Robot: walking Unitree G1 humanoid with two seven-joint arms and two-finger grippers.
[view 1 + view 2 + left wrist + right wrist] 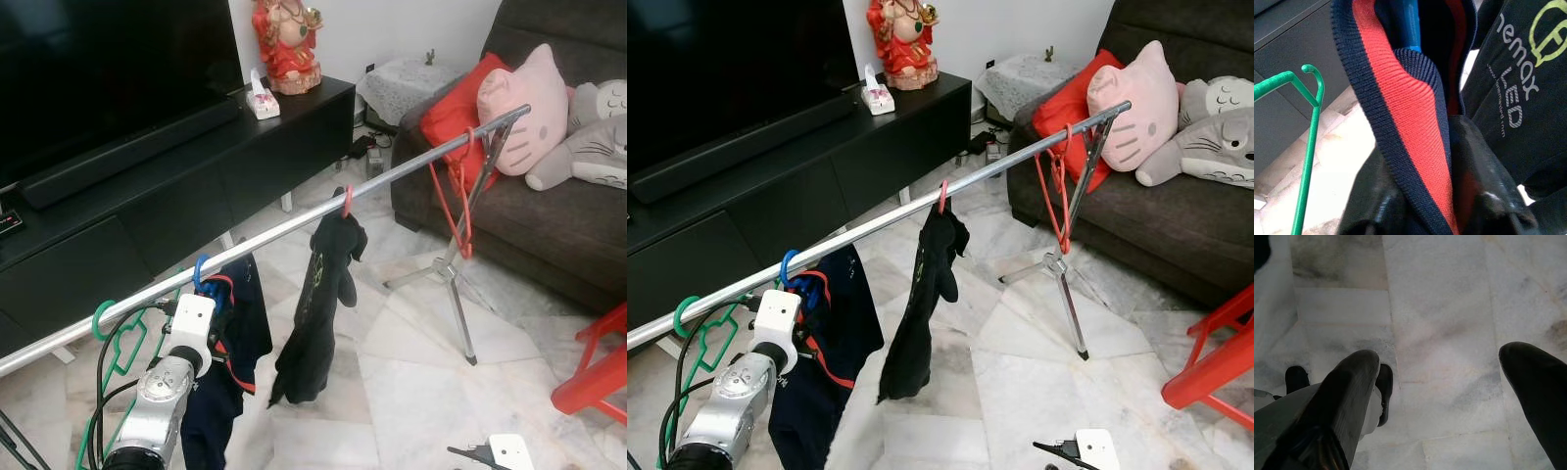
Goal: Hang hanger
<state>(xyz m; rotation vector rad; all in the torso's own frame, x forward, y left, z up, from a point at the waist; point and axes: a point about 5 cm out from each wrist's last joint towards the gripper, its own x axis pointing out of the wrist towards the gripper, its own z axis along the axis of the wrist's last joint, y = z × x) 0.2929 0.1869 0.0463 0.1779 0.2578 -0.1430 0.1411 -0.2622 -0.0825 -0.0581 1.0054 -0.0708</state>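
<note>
A long silver rail runs across the room on a tripod stand. A blue hanger hooks over the rail and carries a navy garment with a red-lined collar. My left gripper is just under the rail, shut on that collar, and the blue hanger neck rises beyond it. A green hanger hangs on the rail beside my left wrist. Low at the right, my right gripper hangs open over the marble floor, holding nothing.
A black garment hangs from a red hook mid-rail, and a bare red hanger hangs near the far end. A black TV cabinet stands behind, a sofa with plush toys at the right, and a red chair near the right edge.
</note>
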